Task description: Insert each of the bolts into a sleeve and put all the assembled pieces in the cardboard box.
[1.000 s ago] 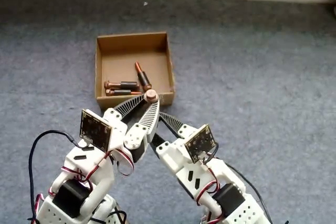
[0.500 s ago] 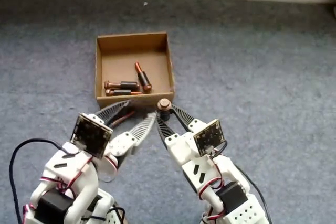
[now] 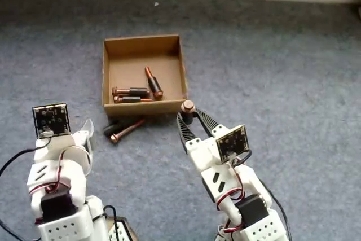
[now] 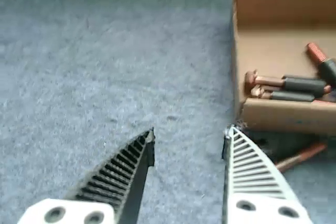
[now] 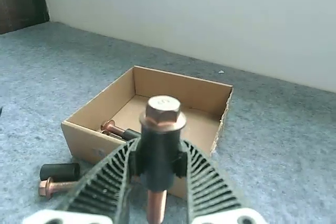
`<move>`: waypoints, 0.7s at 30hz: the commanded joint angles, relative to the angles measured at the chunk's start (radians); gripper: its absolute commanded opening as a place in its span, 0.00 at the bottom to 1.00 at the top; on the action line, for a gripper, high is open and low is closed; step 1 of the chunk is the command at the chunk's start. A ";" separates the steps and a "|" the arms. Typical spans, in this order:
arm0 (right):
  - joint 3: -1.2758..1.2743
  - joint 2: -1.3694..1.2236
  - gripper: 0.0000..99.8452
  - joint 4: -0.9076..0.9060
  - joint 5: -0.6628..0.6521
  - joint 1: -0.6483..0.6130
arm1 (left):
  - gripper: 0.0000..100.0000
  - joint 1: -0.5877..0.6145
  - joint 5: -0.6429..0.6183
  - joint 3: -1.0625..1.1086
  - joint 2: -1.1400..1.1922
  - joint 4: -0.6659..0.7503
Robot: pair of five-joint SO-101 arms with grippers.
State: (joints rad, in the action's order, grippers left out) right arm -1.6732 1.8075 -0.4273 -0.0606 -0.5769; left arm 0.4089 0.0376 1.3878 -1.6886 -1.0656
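One second ago both arms' fingers met at a single bolt head just in front of the cardboard box (image 3: 141, 107). Half a second ago the left fingers had let go and were backing off. Now the left gripper (image 4: 191, 135) has pulled away to the near left, its fingers spread wide with nothing between them. It sits left of the box's near wall and apart from it.

The right gripper (image 3: 189, 117) has kept the assembled piece (image 5: 159, 156). Its fingers are clamped on the dark sleeve, which stands upright with the copper bolt head on top and the shank poking out below. The piece has drifted a little to the right and now sits just off the box's near-right corner, outside the rim.

I read this as the handover being finished: the insertion looks done, and the piece only has to be carried over the near wall and released. Three finished pieces (image 3: 135, 91) already lie inside the box.

One loose sleeve (image 3: 111, 128) and one loose bolt (image 3: 127, 130) still lie side by side on the grey carpeted bench (image 3: 282, 83), just in front of the box's near wall. That probably leaves one more pair to join, and the freed left arm is the closer one to it.
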 commanded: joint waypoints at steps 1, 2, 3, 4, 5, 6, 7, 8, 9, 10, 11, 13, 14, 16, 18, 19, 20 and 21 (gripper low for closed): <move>-0.067 0.004 0.00 -0.125 -0.002 0.013 | 0.23 0.068 0.084 0.120 -0.002 0.003; -0.025 -0.004 0.00 -0.165 0.011 0.013 | 0.23 0.074 0.092 0.143 -0.002 0.003; 0.022 -0.004 0.00 -0.209 0.049 0.012 | 0.23 0.081 0.095 0.156 -0.002 0.003; 0.077 -0.004 0.00 -0.249 0.086 0.012 | 0.23 0.088 0.109 0.162 -0.002 0.003; 0.130 -0.010 0.00 -0.278 0.104 0.012 | 0.23 0.091 0.127 0.168 -0.002 0.002; 0.174 -0.025 0.00 -0.294 0.095 0.010 | 0.23 0.090 0.147 0.174 -0.002 -0.003; 0.220 -0.054 0.00 -0.294 0.083 0.010 | 0.23 0.088 0.163 0.182 -0.001 -0.005; 0.257 -0.094 0.00 -0.292 0.069 0.010 | 0.23 0.088 0.175 0.193 -0.001 -0.005; 0.297 -0.151 0.00 -0.292 0.055 0.010 | 0.23 0.088 0.183 0.200 -0.001 -0.005; 0.334 -0.219 0.00 -0.291 0.048 0.010 | 0.23 0.088 0.183 0.205 -0.001 -0.005; 0.380 -0.297 0.00 -0.282 0.043 0.010 | 0.23 0.088 0.183 0.206 -0.001 -0.005; 0.486 -0.466 0.00 -0.249 0.044 0.010 | 0.23 0.087 0.183 0.206 -0.001 -0.005; 0.536 -0.550 0.00 -0.232 0.044 0.010 | 0.23 0.087 0.183 0.206 -0.001 -0.005; 0.645 -0.716 0.00 -0.186 0.041 0.010 | 0.23 0.087 0.183 0.206 -0.001 -0.005; 0.740 -0.858 0.00 -0.136 0.040 0.010 | 0.23 0.087 0.183 0.211 -0.001 -0.005; 0.782 -0.921 0.00 -0.111 0.040 0.010 | 0.23 0.087 0.183 0.217 -0.001 0.002; 0.826 -0.983 0.00 -0.090 0.040 0.010 | 0.23 0.087 0.183 0.222 -0.001 0.003; 0.869 -1.041 0.00 -0.065 0.040 0.013 | 0.23 0.087 0.183 0.222 -0.001 0.003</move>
State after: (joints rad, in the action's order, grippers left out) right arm -0.9720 0.9268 -0.5746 -0.0084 -0.5754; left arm 0.4902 0.2110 1.6103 -1.6870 -1.0656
